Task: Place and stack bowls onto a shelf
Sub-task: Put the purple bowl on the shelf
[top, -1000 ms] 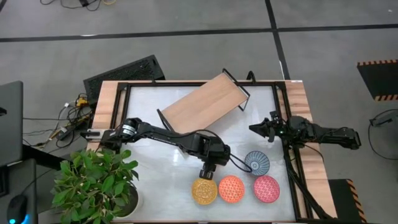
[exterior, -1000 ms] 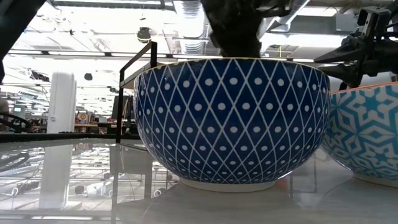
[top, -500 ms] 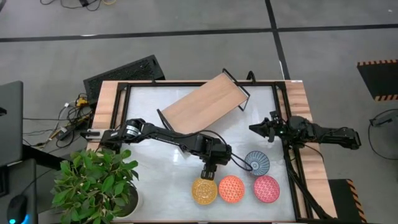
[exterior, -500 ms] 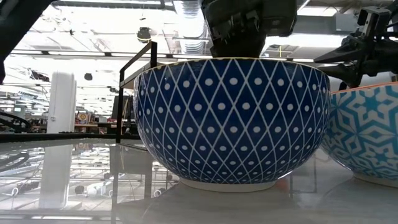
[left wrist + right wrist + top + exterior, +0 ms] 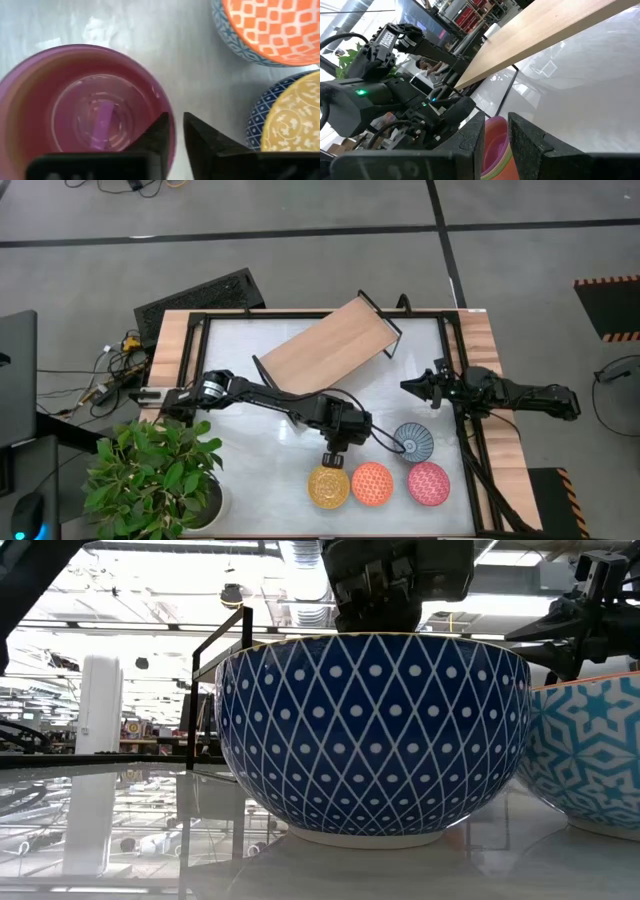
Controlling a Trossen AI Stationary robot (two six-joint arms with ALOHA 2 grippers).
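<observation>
My left gripper (image 5: 333, 457) (image 5: 176, 122) reaches to the table's near middle and is shut on a plain purple bowl (image 5: 85, 115), which it hides in the high view. Close by stand the yellow bowl (image 5: 328, 487), the orange bowl (image 5: 372, 483), the pink bowl (image 5: 428, 483) and the blue-white bowl (image 5: 412, 442), each base down on the table. The shelf (image 5: 325, 348) lies slantwise on the far middle of the table. My right gripper (image 5: 408, 387) (image 5: 496, 117) hangs at the right, empty, its fingers a narrow gap apart. My left gripper pinches the purple bowl's rim (image 5: 171, 134) on the side toward the yellow bowl, one finger (image 5: 159, 131) inside the bowl and one (image 5: 197, 137) outside. The fingers come from above, pointing down. The bowl sits mouth up; whether it is off the table, I cannot tell.
In the low view the yellow bowl's blue dotted outside (image 5: 375, 735) fills the front, with the orange bowl's light-blue outside (image 5: 590, 760) beside it. A potted plant (image 5: 150, 475) stands at the table's near left corner. Black frame rails (image 5: 455, 340) edge the tabletop.
My left gripper has come down slightly onto the purple bowl's rim; in the low view its body shows wider behind the blue dotted bowl than a second ago.
</observation>
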